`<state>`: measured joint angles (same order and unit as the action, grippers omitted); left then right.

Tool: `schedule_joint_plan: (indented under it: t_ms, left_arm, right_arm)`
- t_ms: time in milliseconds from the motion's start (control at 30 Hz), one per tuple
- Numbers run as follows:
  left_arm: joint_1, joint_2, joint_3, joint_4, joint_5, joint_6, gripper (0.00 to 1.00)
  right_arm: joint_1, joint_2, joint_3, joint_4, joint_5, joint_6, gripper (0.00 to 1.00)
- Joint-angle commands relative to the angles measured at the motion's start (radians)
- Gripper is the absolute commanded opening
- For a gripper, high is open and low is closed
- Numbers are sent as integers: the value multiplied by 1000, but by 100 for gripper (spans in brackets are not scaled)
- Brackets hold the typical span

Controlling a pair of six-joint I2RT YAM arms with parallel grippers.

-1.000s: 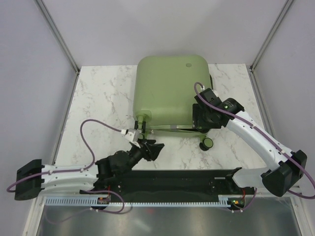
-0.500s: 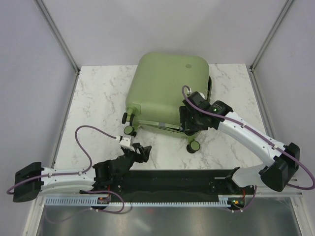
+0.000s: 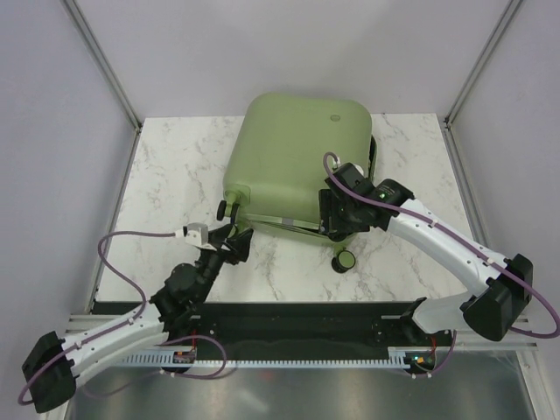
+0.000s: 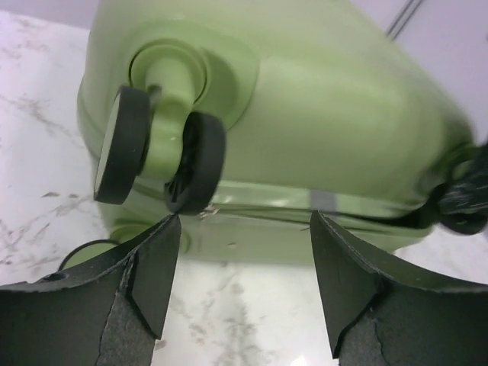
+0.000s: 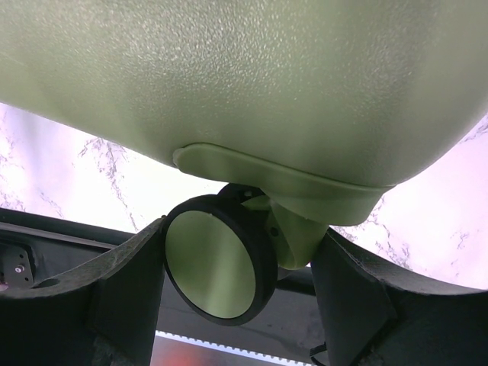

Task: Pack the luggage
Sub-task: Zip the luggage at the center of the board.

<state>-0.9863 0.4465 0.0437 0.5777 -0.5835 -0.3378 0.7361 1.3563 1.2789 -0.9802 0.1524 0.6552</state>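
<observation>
Along the far table [image 3: 166, 175] edge, luggage [image 3: 297, 149] leaves open room leftward.

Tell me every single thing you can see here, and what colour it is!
luggage: one, pale sage green, on the far middle of the table.
caster wheels: two show from above, black and green, at the luggage's near edge.
table: one, white marble with grey veins, under everything.
walls: pale grey panels, around the table.
arms: two, white and black with purple cables, bolted at the near edge.
left gripper: one, black, open and empty, just short of a wheel.
right gripper: one, black, fingers either side of a wheel; whether it squeezes is unclear.
</observation>
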Motion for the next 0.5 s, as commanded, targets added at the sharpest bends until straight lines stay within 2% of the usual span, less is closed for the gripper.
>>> schedule_joint_plan:
  t_ms: [0,100,233,467]
  left_arm:
    - [133,172,-90,28,249,46,75]
    - [143,355,0,59,287,86,73]
    - [150,480,-16,178,317,63,72]
    - [185,589,13,287,307,121,71]
  right_arm:
    - [5,-6,25,137,-7,-22,0]
    - [2,-11,33,137,-1,-26,0]
    - [-1,-17,43,127,10,-38,0]
    - [-30,-31,30,123,10,-60,0]
